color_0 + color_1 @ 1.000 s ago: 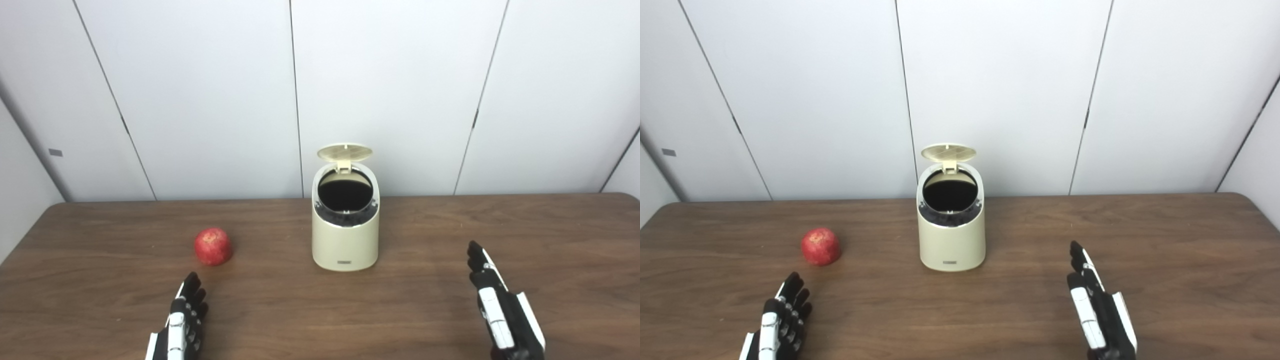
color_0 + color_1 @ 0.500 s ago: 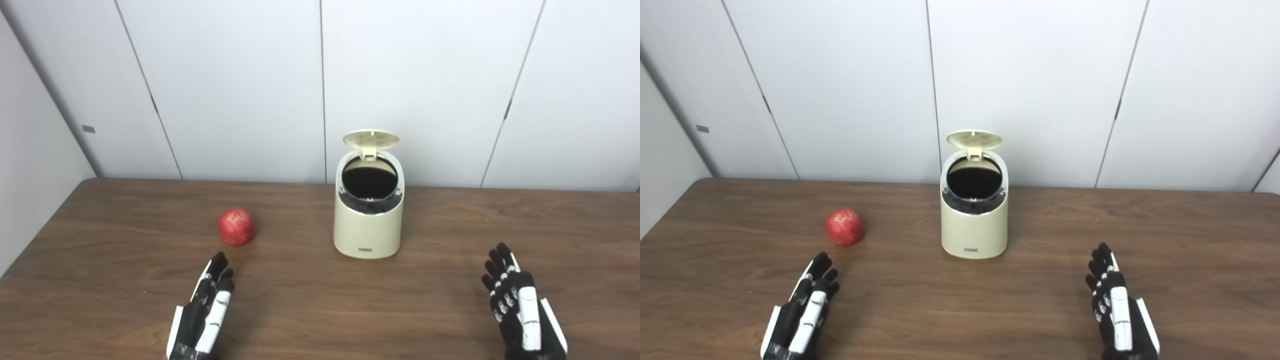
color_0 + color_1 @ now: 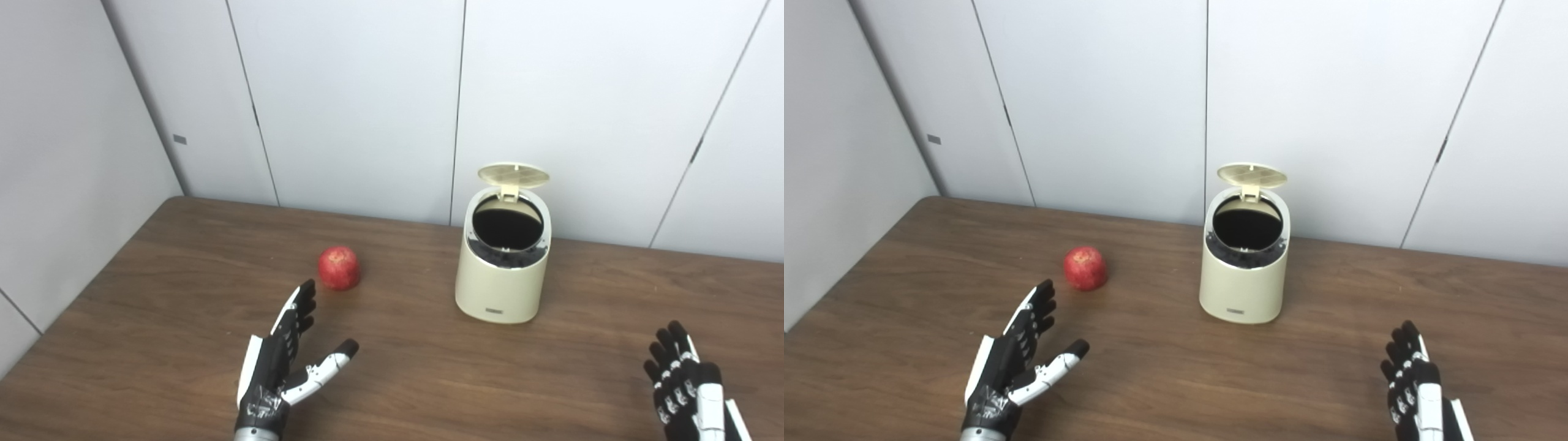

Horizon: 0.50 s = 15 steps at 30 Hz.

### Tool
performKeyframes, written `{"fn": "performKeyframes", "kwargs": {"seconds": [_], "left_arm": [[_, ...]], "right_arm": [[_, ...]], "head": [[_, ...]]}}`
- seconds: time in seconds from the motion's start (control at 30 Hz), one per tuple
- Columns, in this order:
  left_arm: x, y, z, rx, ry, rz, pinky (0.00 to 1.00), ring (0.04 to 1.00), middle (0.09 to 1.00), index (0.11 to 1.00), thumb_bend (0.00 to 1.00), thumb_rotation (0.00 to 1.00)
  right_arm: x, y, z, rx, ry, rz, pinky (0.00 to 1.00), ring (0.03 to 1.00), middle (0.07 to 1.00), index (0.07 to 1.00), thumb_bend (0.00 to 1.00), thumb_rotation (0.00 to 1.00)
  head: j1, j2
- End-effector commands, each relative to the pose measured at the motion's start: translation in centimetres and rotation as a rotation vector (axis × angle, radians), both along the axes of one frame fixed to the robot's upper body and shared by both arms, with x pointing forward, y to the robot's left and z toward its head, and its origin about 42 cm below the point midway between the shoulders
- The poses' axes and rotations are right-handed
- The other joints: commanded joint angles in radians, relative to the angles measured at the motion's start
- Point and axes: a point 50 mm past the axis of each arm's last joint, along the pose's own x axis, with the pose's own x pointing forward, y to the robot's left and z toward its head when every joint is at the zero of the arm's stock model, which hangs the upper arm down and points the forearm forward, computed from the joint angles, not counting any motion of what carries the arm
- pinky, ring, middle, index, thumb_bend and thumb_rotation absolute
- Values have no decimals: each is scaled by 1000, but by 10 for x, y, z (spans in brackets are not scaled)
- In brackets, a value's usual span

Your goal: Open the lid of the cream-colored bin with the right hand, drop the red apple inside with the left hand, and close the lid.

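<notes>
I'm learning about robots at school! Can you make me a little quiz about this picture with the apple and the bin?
1. True or false: the lid of the cream-colored bin is shut.
2. Which hand is nearer the red apple? A) the left hand B) the right hand
3. Fill in the missing word: the apple sits on the ______, not inside the bin.

Key:
1. False. The lid stands tipped up and the dark inside of the bin shows.
2. A. The left hand is open, its fingertips just short of the apple and not touching it.
3. Table.
</notes>
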Motion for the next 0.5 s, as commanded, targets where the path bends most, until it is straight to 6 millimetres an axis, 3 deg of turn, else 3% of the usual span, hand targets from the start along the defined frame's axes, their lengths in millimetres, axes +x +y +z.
{"fn": "performKeyframes", "kwargs": {"seconds": [0.0, 0.23, 0.3, 0.47], "left_arm": [[5, 9, 21, 96, -66, 26, 829, 922, 939, 938, 827, 266], [17, 24, 48, 368, -92, 76, 765, 870, 911, 925, 817, 238], [21, 29, 54, 465, -67, 99, 737, 852, 901, 925, 847, 283], [39, 39, 70, 659, -20, 115, 694, 866, 922, 921, 877, 287]], "right_arm": [[3, 1, 16, -10, -60, 6, 1000, 1000, 1000, 1000, 623, 1000], [2, 4, 22, -14, -51, 2, 1000, 1000, 1000, 1000, 646, 1000], [2, 5, 24, -17, -51, 2, 1000, 1000, 1000, 1000, 656, 1000], [4, 6, 26, -20, -53, 3, 1000, 1000, 1000, 1000, 653, 1000]], "head": [[-3, -5], [-8, -12], [-8, -12], [-12, -13]]}}
